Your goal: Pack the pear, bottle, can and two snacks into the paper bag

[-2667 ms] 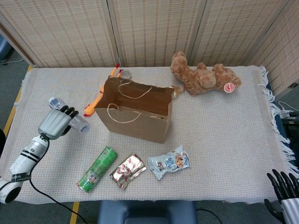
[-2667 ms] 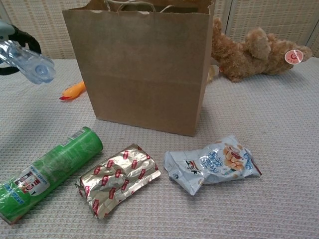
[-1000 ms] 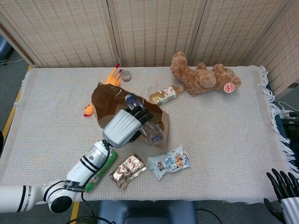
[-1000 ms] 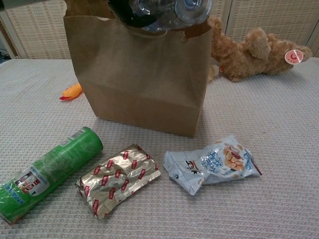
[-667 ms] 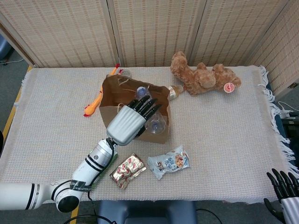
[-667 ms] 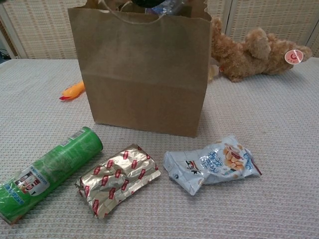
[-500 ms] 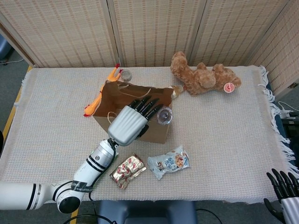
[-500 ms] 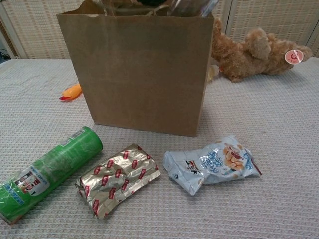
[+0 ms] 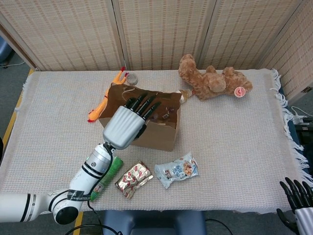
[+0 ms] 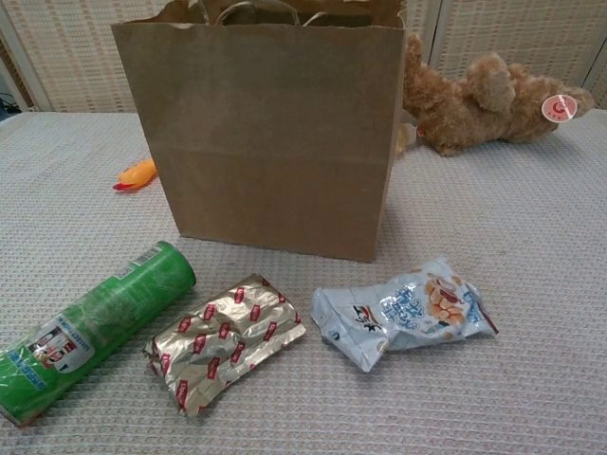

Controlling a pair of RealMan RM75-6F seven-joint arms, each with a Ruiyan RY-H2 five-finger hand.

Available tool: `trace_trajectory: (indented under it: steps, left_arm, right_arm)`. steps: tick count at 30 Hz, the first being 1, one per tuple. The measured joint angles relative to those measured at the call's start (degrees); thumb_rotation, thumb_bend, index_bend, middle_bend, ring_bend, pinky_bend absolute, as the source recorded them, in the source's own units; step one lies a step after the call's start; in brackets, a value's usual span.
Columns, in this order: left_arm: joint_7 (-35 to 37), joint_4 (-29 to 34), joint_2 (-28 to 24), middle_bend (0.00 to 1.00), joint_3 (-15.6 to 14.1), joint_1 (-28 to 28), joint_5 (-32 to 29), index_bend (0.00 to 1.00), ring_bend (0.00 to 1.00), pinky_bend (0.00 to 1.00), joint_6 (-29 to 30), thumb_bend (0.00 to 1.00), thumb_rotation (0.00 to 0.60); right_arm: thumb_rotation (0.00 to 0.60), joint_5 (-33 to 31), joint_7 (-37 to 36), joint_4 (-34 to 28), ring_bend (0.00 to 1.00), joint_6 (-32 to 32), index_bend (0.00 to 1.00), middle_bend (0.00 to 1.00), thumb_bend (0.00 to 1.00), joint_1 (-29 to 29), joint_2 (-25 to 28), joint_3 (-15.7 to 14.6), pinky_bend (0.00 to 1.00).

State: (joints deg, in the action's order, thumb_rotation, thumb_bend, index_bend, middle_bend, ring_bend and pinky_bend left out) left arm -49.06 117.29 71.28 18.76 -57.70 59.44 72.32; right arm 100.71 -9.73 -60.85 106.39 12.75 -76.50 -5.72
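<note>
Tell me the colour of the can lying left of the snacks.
The can is green; the chest view shows it best.

Can point(image 10: 90, 331) label, snack point(image 10: 403, 311) print: seemingly illegible, too small.

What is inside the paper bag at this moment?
In the head view the paper bag shows part of a clear bottle inside; the left hand covers the rest. The pear cannot be seen.
</note>
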Motion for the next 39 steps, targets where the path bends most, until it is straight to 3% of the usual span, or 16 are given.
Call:
trace_trajectory:
  steps: [3,8,14,18,30,35,39]
  left_arm:
    - [1.57,0.51,-3.11,0.10,-0.86,2.55,1.04,0.20,0.09,0.30,1.26,0.50,0.600]
    - [7.24,-0.15,-8.50,0.17,-2.22,7.28,3.40,0.25,0.13,0.33,3.10,0.50,0.600]
    - [18.84,-1.76,-13.05,0.19,-4.12,14.05,5.84,0.26,0.15,0.34,4.71,0.51,0.600]
    - [25.80,-4.54,-15.11,0.19,-7.14,19.01,11.31,0.26,0.15,0.34,6.07,0.50,0.600]
    - [46.78,-21.71,-12.54,0.17,-18.61,33.30,31.23,0.26,0.13,0.31,15.18,0.46,0.600]
    - [50.30,-22.59,-10.53,0.14,-23.39,39.01,34.92,0.22,0.08,0.26,18.33,0.43,0.600]
    - [48.82,-18.82,-10.17,0.07,-24.97,40.87,34.33,0.15,0.02,0.17,17.17,0.41,0.600]
  right_arm:
    - [0.600,0.00,-0.06,0.15,0.00,0.13,0.00,0.00,0.23,0.09,-0.07,-0.02,0.00]
    - [0.600,0.09,0.50,0.29,0.00,0.27,0.00,0.00,0.23,0.17,-0.20,-0.01,0.00]
    - [0.600,0.29,1.19,0.00,0.00,0.27,0.00,0.00,0.23,0.11,-0.16,-0.02,0.00]
    - [0.600,0.38,1.29,0.02,0.00,0.25,0.00,0.00,0.23,0.03,-0.15,-0.01,0.00]
    - [0.600,0.42,1.96,-0.34,0.00,0.14,0.00,0.00,0.23,-0.03,-0.07,0.01,0.00]
    - [0.600,0.43,2.44,-0.45,0.00,0.18,0.00,0.00,0.23,0.02,-0.11,0.02,0.00]
    - [0.600,0.43,2.62,-0.59,0.00,0.13,0.00,0.00,0.23,0.02,-0.08,0.03,0.00]
